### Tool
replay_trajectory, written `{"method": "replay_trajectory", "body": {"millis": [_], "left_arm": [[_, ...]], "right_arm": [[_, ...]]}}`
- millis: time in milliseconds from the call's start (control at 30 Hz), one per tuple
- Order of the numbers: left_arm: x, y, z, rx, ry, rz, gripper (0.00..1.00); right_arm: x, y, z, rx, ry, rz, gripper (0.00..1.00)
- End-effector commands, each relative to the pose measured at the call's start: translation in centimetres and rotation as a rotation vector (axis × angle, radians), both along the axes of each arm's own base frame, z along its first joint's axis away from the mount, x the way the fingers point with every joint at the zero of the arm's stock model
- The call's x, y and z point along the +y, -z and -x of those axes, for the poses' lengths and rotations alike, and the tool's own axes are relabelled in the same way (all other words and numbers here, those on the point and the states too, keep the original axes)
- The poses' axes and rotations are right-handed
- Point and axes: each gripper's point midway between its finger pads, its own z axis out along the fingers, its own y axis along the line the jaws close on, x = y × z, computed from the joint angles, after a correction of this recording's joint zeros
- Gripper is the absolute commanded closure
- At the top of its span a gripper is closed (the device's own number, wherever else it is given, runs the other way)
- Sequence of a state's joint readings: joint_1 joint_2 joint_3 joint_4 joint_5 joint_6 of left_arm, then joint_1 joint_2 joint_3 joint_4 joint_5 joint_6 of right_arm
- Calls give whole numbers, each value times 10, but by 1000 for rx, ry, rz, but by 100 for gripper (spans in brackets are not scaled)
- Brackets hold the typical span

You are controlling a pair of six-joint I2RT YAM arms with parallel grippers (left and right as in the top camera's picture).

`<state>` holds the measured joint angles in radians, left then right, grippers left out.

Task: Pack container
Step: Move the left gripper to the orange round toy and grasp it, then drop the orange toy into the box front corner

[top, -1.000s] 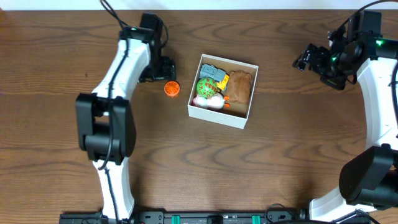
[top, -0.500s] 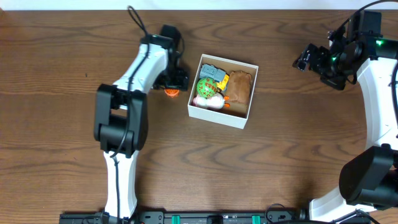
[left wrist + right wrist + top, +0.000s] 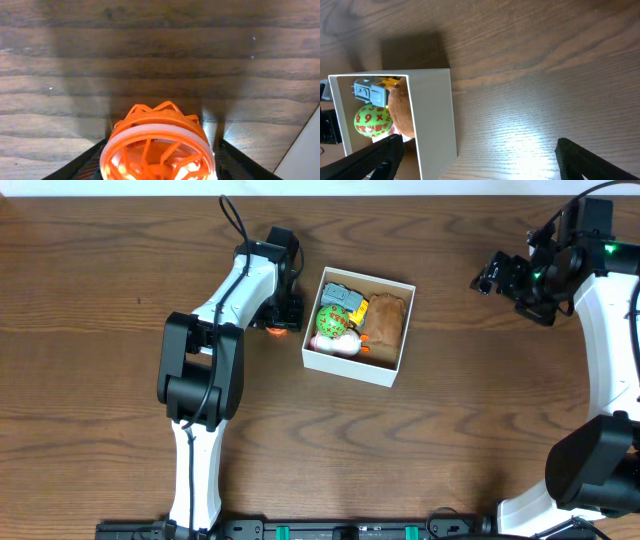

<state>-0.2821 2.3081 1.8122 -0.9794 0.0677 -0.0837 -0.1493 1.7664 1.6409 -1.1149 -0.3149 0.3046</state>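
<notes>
Left wrist: orange ball bottom-cropped

A: How much of the orange ball shows between the fingers of the left pincer?
B: Its upper part only; the picture's bottom edge cuts the rest. Contact with the fingers: cannot tell.
A: From overhead?
B: The pincer hides nearly all of that ball.
A: The container?
B: Just right of the pincer, the whole white box shows.
</notes>
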Motion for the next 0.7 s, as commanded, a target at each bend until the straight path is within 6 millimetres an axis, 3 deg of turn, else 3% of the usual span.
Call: {"method": "replay_trajectory", "body": {"millis": [0,267,500,567,667], "left_arm": [[9,6,1,6,0,-39,37],[21,-13,-9,-44,39,-106,44],[18,-59,-20,-148,51,-80,53],[18,-75,-20,-177,49,-73,62],[18,-106,-18,-234,46,-59,63]], "right_arm": [[5,2,1,14,-4,-1,1],[5,2,1,12,-3,-1,1],[5,3,2,15,-3,-1,1],[5,3,2,15,-3,-1,1],[5,3,2,15,-3,-1,1]]}}
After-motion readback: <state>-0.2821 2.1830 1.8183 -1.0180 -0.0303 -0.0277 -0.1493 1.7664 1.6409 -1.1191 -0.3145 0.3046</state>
